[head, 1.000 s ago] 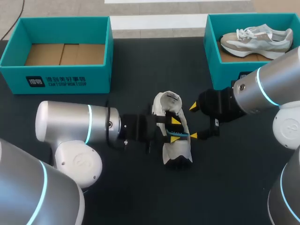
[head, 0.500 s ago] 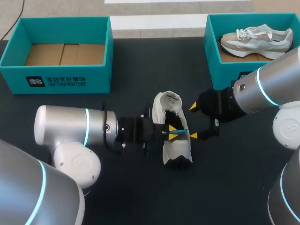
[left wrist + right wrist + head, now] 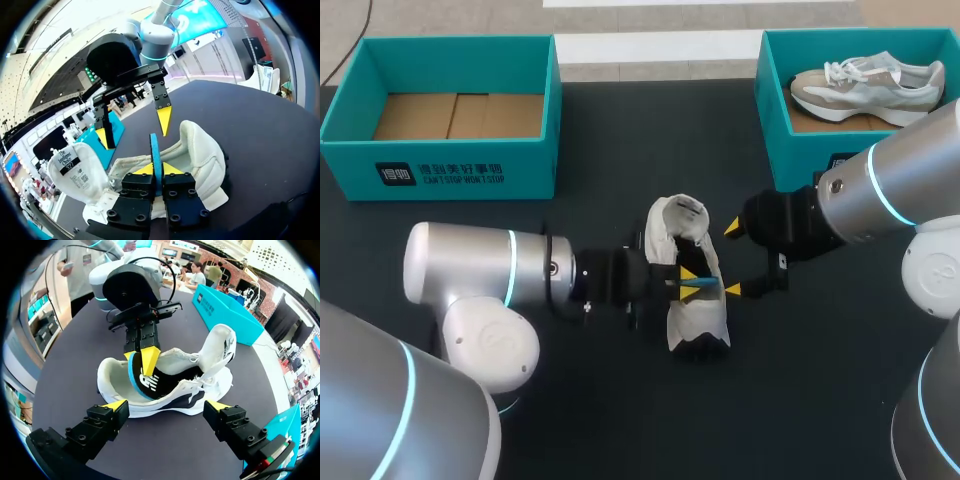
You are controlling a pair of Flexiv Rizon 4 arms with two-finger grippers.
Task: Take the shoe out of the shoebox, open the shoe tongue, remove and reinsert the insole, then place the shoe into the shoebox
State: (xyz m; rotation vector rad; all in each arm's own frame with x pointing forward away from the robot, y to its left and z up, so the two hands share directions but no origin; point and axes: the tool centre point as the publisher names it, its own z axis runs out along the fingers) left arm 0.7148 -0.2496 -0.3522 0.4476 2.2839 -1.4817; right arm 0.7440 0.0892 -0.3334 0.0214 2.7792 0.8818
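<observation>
Head view | shoe (image 3: pixel 698 322) points away (lengthwise) | left pincer (image 3: pixel 690 282) grasps insole (image 3: pixel 155 150) | right pincer (image 3: pixel 732 259) released

- The shoe (image 3: pixel 688 275) sits mid-table with its opening taken: the left gripper (image 3: pixel 690 283) is in there, pinching the insole (image 3: pixel 155 150).
- The shoe's right flank is guarded too, with the right gripper (image 3: pixel 732 259) just beside it, fingers spread.
- Near side of the table (image 3: pixel 620 420): open black top.
- Far-left shoebox (image 3: pixel 450 170): open-topped, cardboard floor showing.
- Far-right shoebox (image 3: pixel 772 100): a second shoe (image 3: pixel 865 85) fills it.
</observation>
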